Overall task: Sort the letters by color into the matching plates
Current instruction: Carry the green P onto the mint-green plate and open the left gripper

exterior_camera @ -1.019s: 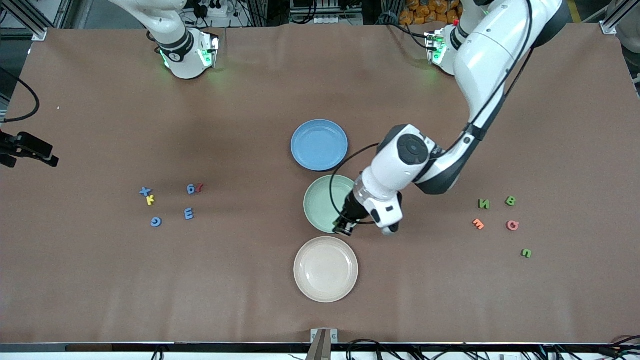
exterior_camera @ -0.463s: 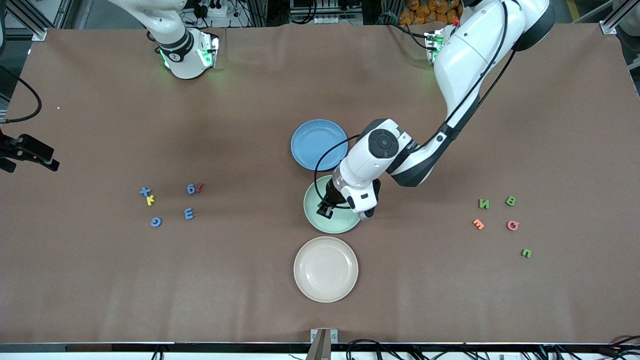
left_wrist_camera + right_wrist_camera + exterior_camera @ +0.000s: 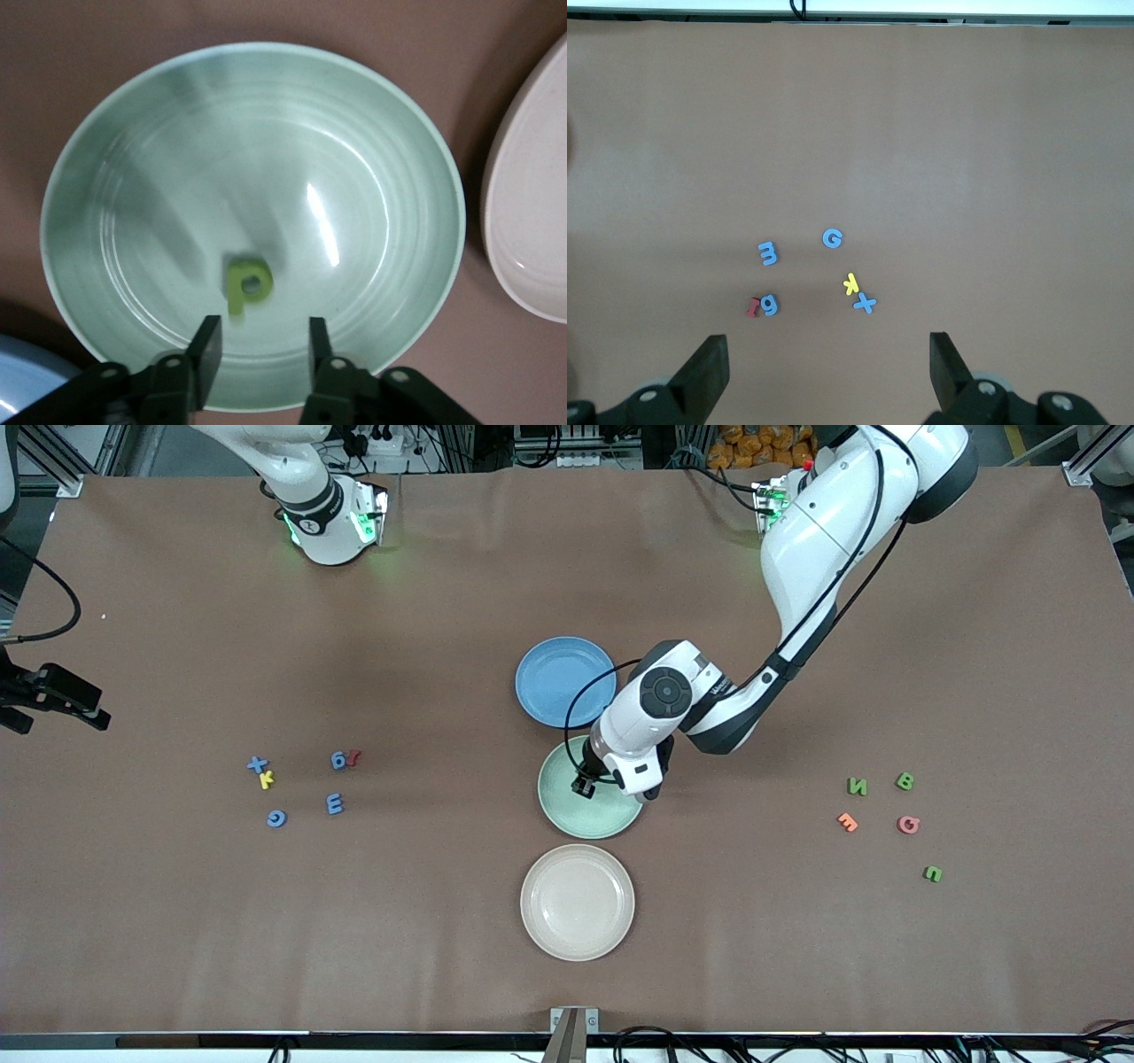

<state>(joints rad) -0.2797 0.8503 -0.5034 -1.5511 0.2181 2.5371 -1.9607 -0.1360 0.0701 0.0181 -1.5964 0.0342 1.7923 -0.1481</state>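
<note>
The left gripper (image 3: 259,341) has moved in over the green plate (image 3: 558,815); its fingers (image 3: 205,341) stand slightly apart, a green P (image 3: 247,283) lying free below. Right gripper (image 3: 828,363) waits wide above blue letters (image 3: 832,238) on the worktop (image 3: 177,921)

Even overhead light is filling the front view, and the arms are casting only soft, faint shadows on the brown table (image 3: 177,921). In the left wrist view a white glare streak is shining at about 3 o'clock inside the green plate (image 3: 425,159), and the green letter (image 3: 247,283) is smearing with motion blur.
</note>
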